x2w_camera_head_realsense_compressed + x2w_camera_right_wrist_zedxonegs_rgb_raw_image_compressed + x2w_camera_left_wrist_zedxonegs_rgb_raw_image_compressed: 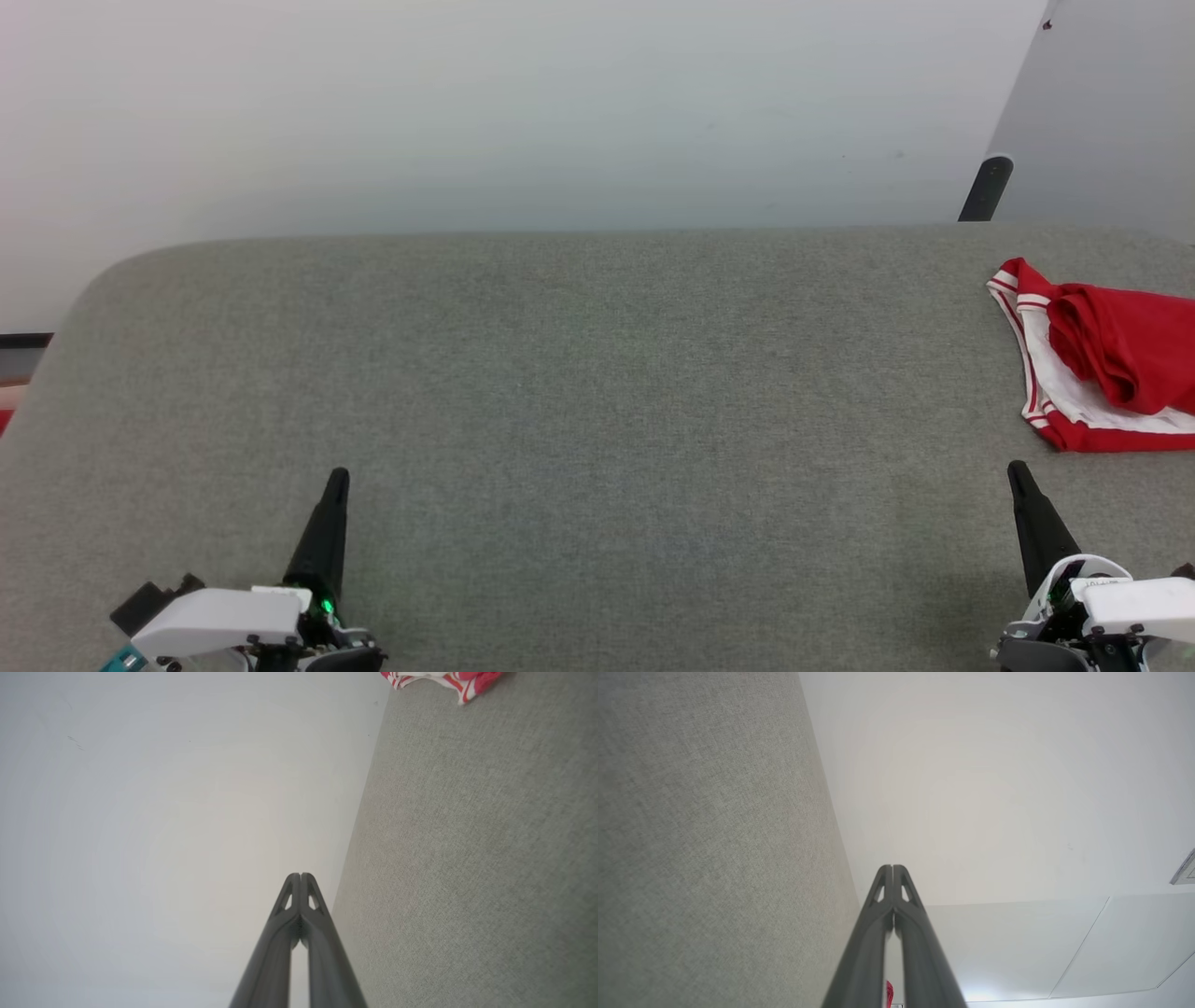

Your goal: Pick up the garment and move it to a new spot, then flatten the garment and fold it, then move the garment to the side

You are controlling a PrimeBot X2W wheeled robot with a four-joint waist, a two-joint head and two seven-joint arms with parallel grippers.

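Garment: the red jersey (1102, 373) lies bunched at the far right of the grey table (597, 373), with white panel and striped trim showing. The head view's border cuts part of it off.
Left gripper (338, 478): fingers pressed together, empty, low at the near left.
Right gripper (1016, 469): also closed and empty, near the jersey but apart from it.
Stage: fits either a heap awaiting pickup or a folded bundle already set aside (I can't judge its neatness).
Care: keep both tips from snagging the layers.
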